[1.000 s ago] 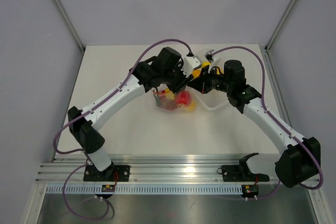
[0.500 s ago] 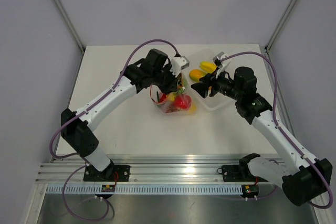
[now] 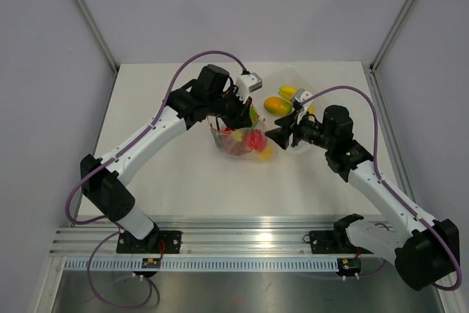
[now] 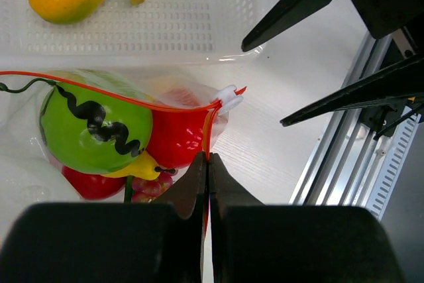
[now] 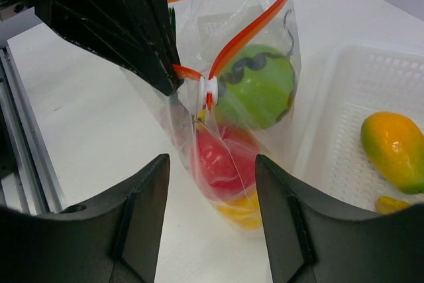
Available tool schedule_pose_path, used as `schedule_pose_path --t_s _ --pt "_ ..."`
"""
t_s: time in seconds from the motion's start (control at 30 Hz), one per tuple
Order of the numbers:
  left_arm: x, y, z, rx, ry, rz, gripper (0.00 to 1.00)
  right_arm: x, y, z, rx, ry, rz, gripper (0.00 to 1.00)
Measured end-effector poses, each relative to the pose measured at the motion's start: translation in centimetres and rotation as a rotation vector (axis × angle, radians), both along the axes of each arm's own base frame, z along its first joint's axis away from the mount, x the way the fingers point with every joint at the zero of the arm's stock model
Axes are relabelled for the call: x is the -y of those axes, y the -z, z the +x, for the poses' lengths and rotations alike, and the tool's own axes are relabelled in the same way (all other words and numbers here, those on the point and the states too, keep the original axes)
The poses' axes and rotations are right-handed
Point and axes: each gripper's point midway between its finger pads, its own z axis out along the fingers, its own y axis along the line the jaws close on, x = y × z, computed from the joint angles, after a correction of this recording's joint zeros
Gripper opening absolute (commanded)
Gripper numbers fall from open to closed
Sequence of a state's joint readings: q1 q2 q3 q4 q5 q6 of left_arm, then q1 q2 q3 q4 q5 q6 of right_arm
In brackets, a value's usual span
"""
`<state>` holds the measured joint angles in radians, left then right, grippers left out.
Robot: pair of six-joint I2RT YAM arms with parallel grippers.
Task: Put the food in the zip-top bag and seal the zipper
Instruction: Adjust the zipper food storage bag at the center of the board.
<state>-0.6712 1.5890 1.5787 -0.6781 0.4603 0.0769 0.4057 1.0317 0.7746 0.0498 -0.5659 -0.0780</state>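
Note:
The clear zip-top bag [image 3: 243,143] stands on the table, held up by its mouth. My left gripper [image 4: 208,158] is shut on the orange-red zipper [image 4: 119,96] just below the white slider [image 4: 227,97]. The bag's mouth gapes open in the right wrist view. Inside lie a green round fruit [image 5: 255,87], a red fruit [image 5: 225,157] and a yellow piece [image 5: 242,211]. My right gripper [image 5: 211,161] is open, just to the right of the bag, holding nothing. An orange-green mango [image 3: 277,105] and a banana [image 3: 289,92] lie in the tray.
The translucent white tray [image 4: 199,24] sits just behind and right of the bag. An aluminium rail [image 3: 242,243] runs along the near table edge. Grey walls close in the back and both sides.
My right gripper has opened and drawn back from the bag toward the near right. My left gripper has shut on the zipper strip and barely moved. The bag has stayed in place.

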Motion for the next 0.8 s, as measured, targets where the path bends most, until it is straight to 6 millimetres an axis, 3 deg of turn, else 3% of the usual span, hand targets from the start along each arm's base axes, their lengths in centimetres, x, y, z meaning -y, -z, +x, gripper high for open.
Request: schedule_pose_path --t_s 0.33,0.5,0.6,0.67,0.73,0.8 --pt "0.3 -0.2 -0.5 -0.026 0.014 -0.02 0.0 -1.8 1.6 1.8 -0.04 -0.045 0.023 0.51" --pt "0.4 -0.3 -0.6 -0.032 0.017 -0.025 0.0 -2.5 0.6 1.9 -0.013 -0.065 0.043 0.5" --pt "0.4 -0.4 -0.7 -0.032 0.02 -0.029 0.0 -2.8 -0.2 2.1 0.008 -0.069 0.058 0.44" --pt "0.5 -0.5 -0.7 -0.033 0.022 -0.032 0.0 -2.9 -0.5 2.2 0.017 -0.07 0.066 0.38" --pt "0.5 -0.6 -0.7 -0.033 0.025 -0.035 0.0 -3.0 -0.5 2.3 0.018 -0.075 0.07 0.23" --pt "0.6 -0.6 -0.8 -0.034 0.026 -0.037 0.0 -3.2 -0.4 2.3 0.011 -0.08 0.074 0.0"
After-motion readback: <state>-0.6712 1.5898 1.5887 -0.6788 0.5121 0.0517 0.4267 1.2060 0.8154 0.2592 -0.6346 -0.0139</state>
